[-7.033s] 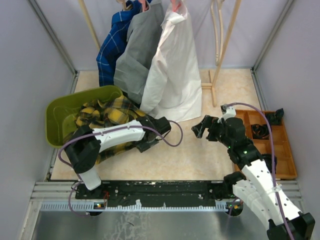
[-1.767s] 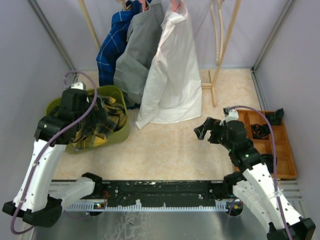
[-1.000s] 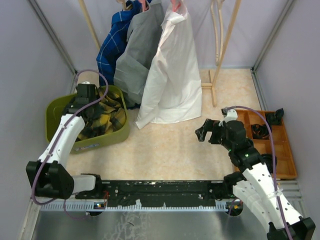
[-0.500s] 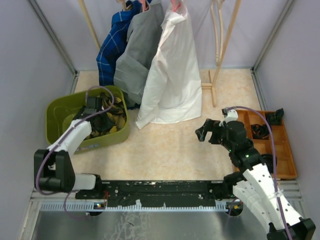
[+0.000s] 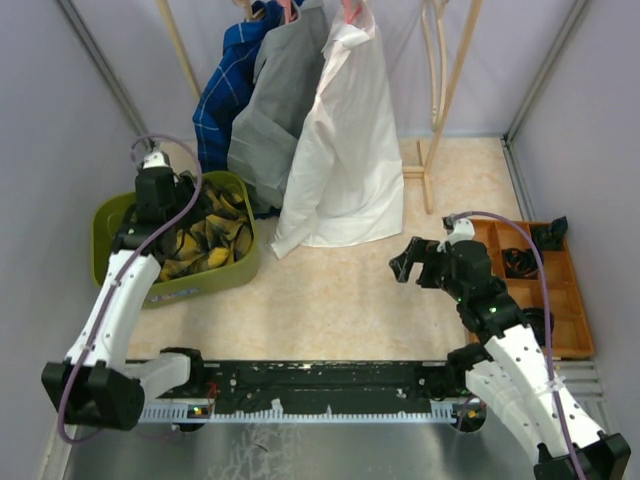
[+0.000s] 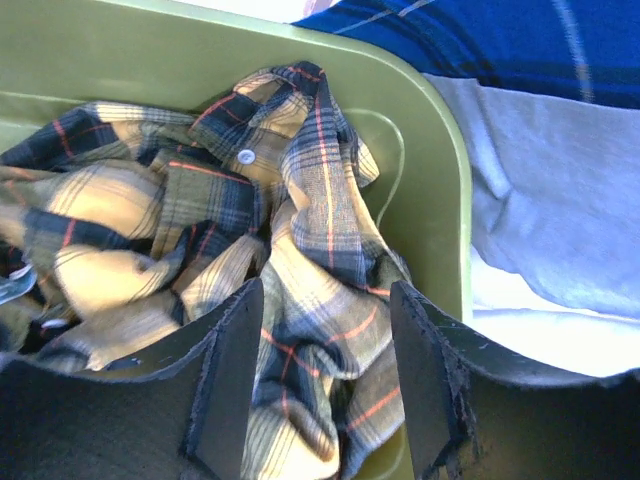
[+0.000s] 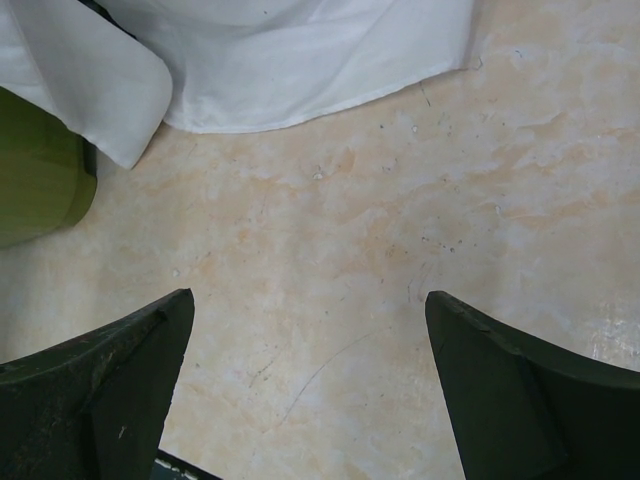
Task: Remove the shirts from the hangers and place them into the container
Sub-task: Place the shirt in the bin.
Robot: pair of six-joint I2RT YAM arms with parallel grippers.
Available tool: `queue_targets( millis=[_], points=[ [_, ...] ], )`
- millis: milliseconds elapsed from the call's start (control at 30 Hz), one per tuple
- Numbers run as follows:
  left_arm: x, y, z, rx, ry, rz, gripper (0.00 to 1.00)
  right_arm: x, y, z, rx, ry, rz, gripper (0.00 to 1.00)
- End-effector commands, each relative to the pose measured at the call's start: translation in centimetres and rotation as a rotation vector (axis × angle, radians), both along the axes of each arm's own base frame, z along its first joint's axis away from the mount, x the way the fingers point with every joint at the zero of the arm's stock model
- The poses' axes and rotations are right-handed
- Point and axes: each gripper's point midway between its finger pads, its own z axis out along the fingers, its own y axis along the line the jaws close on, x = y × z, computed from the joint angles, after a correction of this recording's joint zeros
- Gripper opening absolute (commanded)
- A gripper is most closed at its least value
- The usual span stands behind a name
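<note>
The right gripper [image 7: 310,330] hovers released, fingers spread wide above the beige marbled table [image 7: 400,200]. The hem of the plain white cloth shirt [image 5: 345,150] lies just beyond it. Farther off, the left gripper [image 6: 322,300] hangs with fingers parted, grasping nothing. Directly below it, the crumpled yellow-and-black plaid cloth shirt [image 6: 200,200] lies inside the olive-green rectangular plastic container [image 6: 440,130]. Beyond that gripper hang the plain grey shirt [image 5: 275,110] and the blue shirt with thin white check lines [image 5: 225,95].
</note>
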Motion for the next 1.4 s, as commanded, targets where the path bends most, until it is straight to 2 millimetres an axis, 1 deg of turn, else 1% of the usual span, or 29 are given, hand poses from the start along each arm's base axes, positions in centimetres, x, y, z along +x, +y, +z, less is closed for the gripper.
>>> queue_targets(
  millis=[0,67,100,133,200,233,300,367,433,467,600,700,733,800,867,933,967,1033,1100,1133,1200,1267,1300,1333,1367],
  points=[
    [3.0,-1.2,-4.2,-0.022,0.085,-0.037,0.59,0.8,0.8,3.2,0.039,-0.086,0.021,0.99],
    [3.7,-1.9,-7.8,-0.057,0.167,-0.048,0.58,0.8,0.7,3.5,0.026,-0.092,0.025,0.99],
    [3.7,-2.5,-9.8,-0.082,0.216,-0.061,0.58,0.8,0.6,3.6,0.017,-0.098,0.027,0.99],
    [3.5,-3.1,-11.8,-0.109,0.278,-0.082,0.57,0.8,0.5,3.7,0.009,-0.101,0.027,0.99],
    [2.2,-4.0,-15.2,-0.163,0.405,-0.093,0.57,0.7,0.2,3.8,-0.001,-0.101,0.021,0.99],
    [1.7,-4.4,-16.5,-0.182,0.437,-0.106,0.57,0.6,0.1,3.8,-0.004,-0.102,0.016,0.99],
    [0.6,-4.5,-18.7,-0.188,0.49,-0.107,0.58,0.4,-0.1,3.6,-0.004,-0.098,0.008,0.99],
    [-0.2,-4.3,-19.8,-0.184,0.527,-0.101,0.58,0.3,-0.1,3.3,0.004,-0.098,0.007,0.99],
    [-0.5,-4.2,-19.6,-0.175,0.524,-0.107,0.6,0.2,0.1,3.3,0.015,-0.099,0.014,0.99],
    [-0.4,-4.1,-18.9,-0.168,0.509,-0.11,0.61,0.2,0.2,3.5,0.021,-0.104,0.018,0.99],
    [0.3,-3.1,-13.6,-0.108,0.382,-0.109,0.7,0.4,0.7,5.4,0.042,-0.143,0.037,0.99],
    [0.3,-1.8,-8.7,-0.055,0.272,-0.07,0.77,0.7,0.7,7.1,0.047,-0.178,0.036,0.99],
    [0.1,-1.4,-7.0,-0.044,0.233,-0.056,0.79,0.8,0.7,7.4,0.048,-0.183,0.034,0.99],
    [-0.8,-0.2,-4.4,-0.021,0.176,0.004,0.81,1.0,0.7,7.9,0.05,-0.19,0.029,0.99],
    [-2.1,0.9,-2.4,-0.019,0.117,0.068,0.83,1.0,0.8,7.6,0.059,-0.18,0.026,0.99],
    [-3.7,1.6,-1.1,-0.027,0.076,0.11,0.85,1.1,0.9,7.0,0.069,-0.16,0.022,0.99],
    [-4.6,2.0,-0.9,-0.024,0.071,0.133,0.86,1.1,1.0,6.6,0.077,-0.149,0.018,0.99],
    [-6.3,2.9,-1.3,-0.008,0.101,0.184,0.92,1.0,1.1,6.0,0.085,-0.127,0.018,0.99],
    [-7.9,3.9,-2.4,0.022,0.17,0.233,0.97,1.0,1.2,5.8,0.081,-0.116,0.024,0.99],
    [-8.3,4.3,-3.1,0.036,0.193,0.254,0.99,1.0,1.1,5.7,0.073,-0.113,0.024,0.99],
    [-8.6,4.9,-4.6,0.056,0.227,0.283,1.0,1.2,0.7,5.7,0.047,-0.116,0.01,0.99],
    [-7.7,5.0,-6.1,0.027,0.226,0.281,1.0,1.3,0.5,6.1,0.032,-0.128,0.011,0.99],
    [-6.8,4.7,-7.0,-0.006,0.215,0.266,1.0,1.3,0.6,6.4,0.03,-0.132,0.013,0.99],
    [-5.9,4.2,-8.2,-0.042,0.223,0.239,1.0,1.4,0.6,6.6,0.033,-0.136,0.015,0.99],
    [-5.1,3.3,-9.5,-0.096,0.24,0.194,1.0,1.4,0.8,6.8,0.039,-0.142,0.02,0.99]
  ],
)
